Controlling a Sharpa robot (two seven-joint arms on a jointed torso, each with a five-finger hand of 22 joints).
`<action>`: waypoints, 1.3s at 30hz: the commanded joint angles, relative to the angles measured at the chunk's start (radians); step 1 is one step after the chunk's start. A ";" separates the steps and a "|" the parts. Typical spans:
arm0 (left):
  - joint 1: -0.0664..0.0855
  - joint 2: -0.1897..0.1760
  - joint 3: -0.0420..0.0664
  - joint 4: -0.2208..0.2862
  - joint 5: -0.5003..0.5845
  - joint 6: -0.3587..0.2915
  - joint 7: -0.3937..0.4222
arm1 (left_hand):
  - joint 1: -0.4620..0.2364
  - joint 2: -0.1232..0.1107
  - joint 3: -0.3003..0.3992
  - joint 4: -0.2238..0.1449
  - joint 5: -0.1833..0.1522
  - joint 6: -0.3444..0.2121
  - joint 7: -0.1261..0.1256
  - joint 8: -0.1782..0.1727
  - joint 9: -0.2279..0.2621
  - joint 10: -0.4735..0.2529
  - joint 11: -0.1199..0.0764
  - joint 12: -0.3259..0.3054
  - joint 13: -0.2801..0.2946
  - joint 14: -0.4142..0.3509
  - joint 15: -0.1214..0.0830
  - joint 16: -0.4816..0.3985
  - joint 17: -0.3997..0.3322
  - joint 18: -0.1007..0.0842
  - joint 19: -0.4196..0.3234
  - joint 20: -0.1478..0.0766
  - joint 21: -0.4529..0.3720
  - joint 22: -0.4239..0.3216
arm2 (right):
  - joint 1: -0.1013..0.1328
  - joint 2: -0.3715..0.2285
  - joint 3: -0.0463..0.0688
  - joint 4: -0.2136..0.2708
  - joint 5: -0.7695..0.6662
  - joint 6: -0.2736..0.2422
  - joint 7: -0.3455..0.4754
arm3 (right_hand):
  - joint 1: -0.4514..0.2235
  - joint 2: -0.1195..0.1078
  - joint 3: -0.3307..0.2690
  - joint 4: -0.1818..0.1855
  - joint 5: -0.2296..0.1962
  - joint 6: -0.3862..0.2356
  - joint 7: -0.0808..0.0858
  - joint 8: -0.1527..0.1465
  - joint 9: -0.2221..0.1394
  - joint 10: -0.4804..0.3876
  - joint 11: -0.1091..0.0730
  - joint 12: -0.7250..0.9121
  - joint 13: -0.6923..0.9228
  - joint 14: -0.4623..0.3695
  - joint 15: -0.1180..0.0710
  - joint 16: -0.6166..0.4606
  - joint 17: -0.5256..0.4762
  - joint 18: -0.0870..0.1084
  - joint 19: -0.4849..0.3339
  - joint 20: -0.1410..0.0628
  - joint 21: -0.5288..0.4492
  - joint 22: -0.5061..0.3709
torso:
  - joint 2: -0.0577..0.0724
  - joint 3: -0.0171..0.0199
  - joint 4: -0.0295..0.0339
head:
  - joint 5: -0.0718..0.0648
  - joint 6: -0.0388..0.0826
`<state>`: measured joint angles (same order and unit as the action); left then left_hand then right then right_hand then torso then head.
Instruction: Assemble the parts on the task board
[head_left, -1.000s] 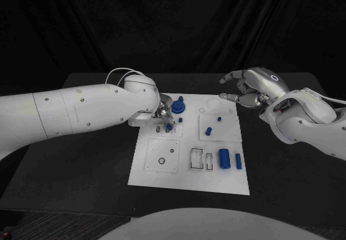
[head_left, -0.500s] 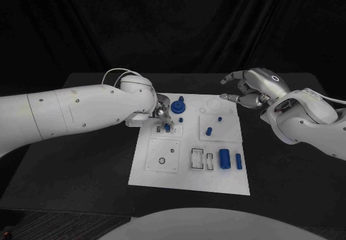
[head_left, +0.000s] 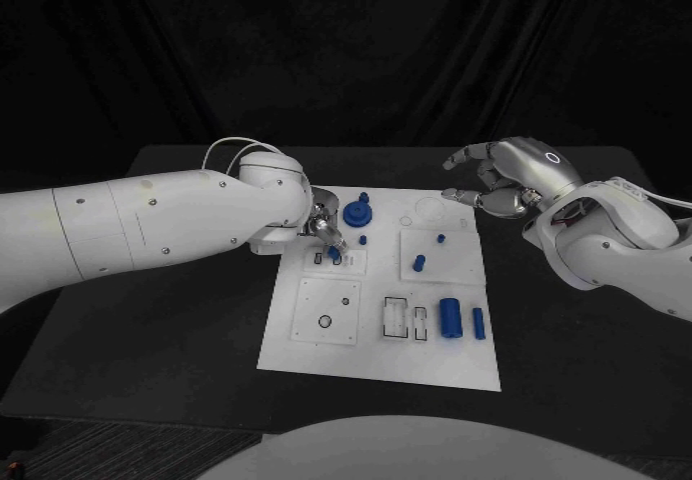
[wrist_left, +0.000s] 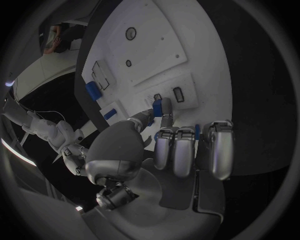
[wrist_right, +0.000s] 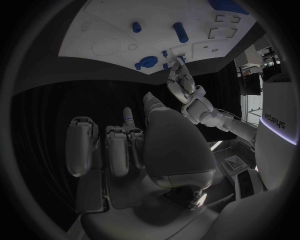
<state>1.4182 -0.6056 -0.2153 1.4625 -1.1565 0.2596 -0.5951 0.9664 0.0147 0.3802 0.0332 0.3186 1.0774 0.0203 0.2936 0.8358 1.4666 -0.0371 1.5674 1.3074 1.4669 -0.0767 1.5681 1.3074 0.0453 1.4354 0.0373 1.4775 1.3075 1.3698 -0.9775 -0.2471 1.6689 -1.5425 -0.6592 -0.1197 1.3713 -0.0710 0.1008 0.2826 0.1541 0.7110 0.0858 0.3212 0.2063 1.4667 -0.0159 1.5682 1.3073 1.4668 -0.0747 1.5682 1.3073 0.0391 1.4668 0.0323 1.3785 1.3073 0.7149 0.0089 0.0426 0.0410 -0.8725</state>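
The white task board (head_left: 378, 340) lies in the middle of the black table. My left hand (head_left: 320, 226) hovers over its far left part and pinches a small blue part (head_left: 336, 254) between thumb and a finger, its lower end at a small slotted plate (head_left: 351, 262). The left wrist view shows that part (wrist_left: 157, 107) in the pinch, just above the slots (wrist_left: 178, 94). My right hand (head_left: 499, 178) hangs above the board's far right corner, fingers loosely bent and apart, holding nothing.
On the board lie a round blue part (head_left: 356, 211), several short blue pegs (head_left: 437, 238) (head_left: 417, 262), a thick blue cylinder (head_left: 449, 317) and a thin blue bar (head_left: 477, 322). A black ring (head_left: 323, 322) sits in the near left plate.
My left arm has shifted slightly to the left, with the blue part still pinched at the slotted plate. The right hand has hardly moved.
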 joint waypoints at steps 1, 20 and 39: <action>-0.002 -0.001 0.001 0.007 0.002 -0.022 -0.012 | -0.009 0.000 0.008 0.001 0.004 0.003 0.004 -0.006 0.001 0.104 -0.001 0.003 0.263 0.104 -0.001 0.003 0.263 -0.003 -0.002 -0.002 -0.004 0.134 | -0.002 -0.001 0.001 0.003 -0.003 0.008 -0.021 | 0.002 0.008 -0.003 0.000 0.006 0.009 0.001 0.005 -0.001 0.104 0.009 0.003 0.263 0.104 0.006 0.002 0.263 0.007 0.017 0.009 -0.003 0.203 | 0.000 0.0003 -0.0004 | 0.000 0.000; -0.006 -0.010 0.001 0.019 0.164 -0.024 -0.047 | -0.019 0.001 0.042 -0.013 0.016 -0.003 0.008 -0.023 0.008 0.104 0.002 0.003 0.263 0.104 0.001 0.003 0.263 0.000 -0.009 0.000 -0.012 0.128 | -0.002 -0.003 0.001 0.004 -0.003 0.013 -0.027 | 0.005 0.009 -0.003 -0.002 0.009 0.010 0.002 0.004 -0.004 0.104 0.010 0.003 0.263 0.103 0.007 0.001 0.261 0.007 0.017 0.010 -0.005 0.202 | 0.000 0.0005 0.0004 | 0.000 0.000; -0.009 -0.018 0.001 0.021 0.179 -0.059 -0.051 | -0.022 0.002 0.052 -0.016 0.021 -0.009 0.011 -0.031 0.010 0.104 0.004 0.003 0.263 0.104 0.003 0.003 0.263 0.000 -0.012 0.002 -0.016 0.126 | -0.002 -0.006 0.001 0.004 -0.003 0.016 -0.027 | 0.006 0.009 -0.003 -0.002 0.009 0.011 0.002 0.004 -0.005 0.104 0.010 0.003 0.263 0.103 0.007 0.000 0.261 0.007 0.016 0.010 -0.006 0.202 | 0.000 0.0004 0.0004 | 0.002 0.000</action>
<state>1.4105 -0.6237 -0.2155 1.4828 -0.9938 0.2228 -0.6466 0.9529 0.0180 0.4259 0.0176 0.3341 1.0738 0.0273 0.2668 0.8446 1.4666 -0.0370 1.5673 1.3074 1.4669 -0.0767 1.5682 1.3074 0.0453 1.4298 0.0391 1.4656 1.3074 1.3697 -0.9817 -0.2471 1.6711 -1.5424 -0.6476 -0.1295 1.3753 -0.0670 0.1008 0.2827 0.1581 0.7145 0.0893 0.3212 0.2025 1.4632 -0.0124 1.5682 1.3078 1.4668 -0.0747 1.5681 1.3073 0.0390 1.4631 0.0359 1.3785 1.3077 0.7145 0.0090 0.0430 0.0430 -0.8725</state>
